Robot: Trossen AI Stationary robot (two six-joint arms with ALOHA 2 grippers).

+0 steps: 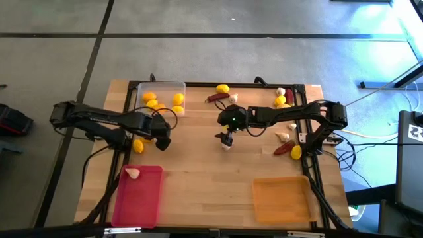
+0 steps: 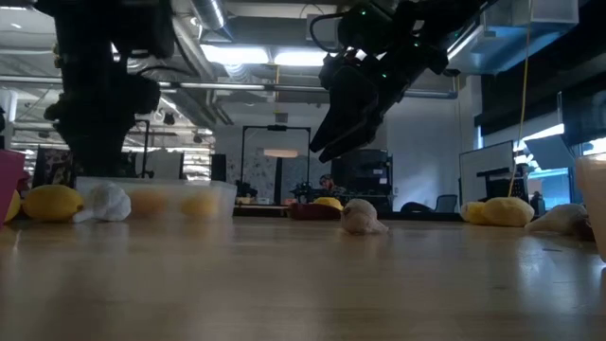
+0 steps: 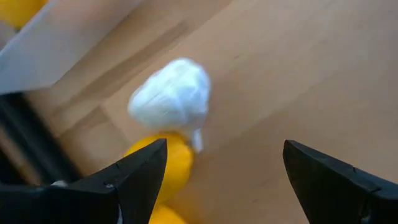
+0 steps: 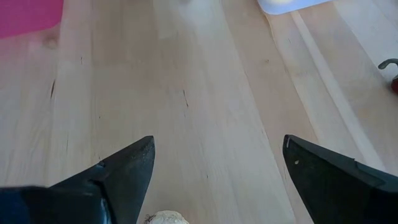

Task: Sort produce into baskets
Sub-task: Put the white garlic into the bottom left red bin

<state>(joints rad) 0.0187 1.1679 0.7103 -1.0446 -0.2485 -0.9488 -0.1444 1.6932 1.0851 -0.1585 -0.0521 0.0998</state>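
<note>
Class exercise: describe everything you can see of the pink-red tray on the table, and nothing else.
The pink-red tray is a shallow, long rectangular basket of plastic-looking material with rounded corners and a low rim. It lies flat at the table's near left corner, its long side running away from the front edge. One whitish garlic bulb rests inside at its far end; the rest is bare. No gripper touches it.

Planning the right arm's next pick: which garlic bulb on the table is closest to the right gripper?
The garlic bulb at mid-table, directly under the open right gripper. The other bulbs lie along the table's right side, at the far middle by the red chili, on the left near the lemons, or in the pink basket.
</note>
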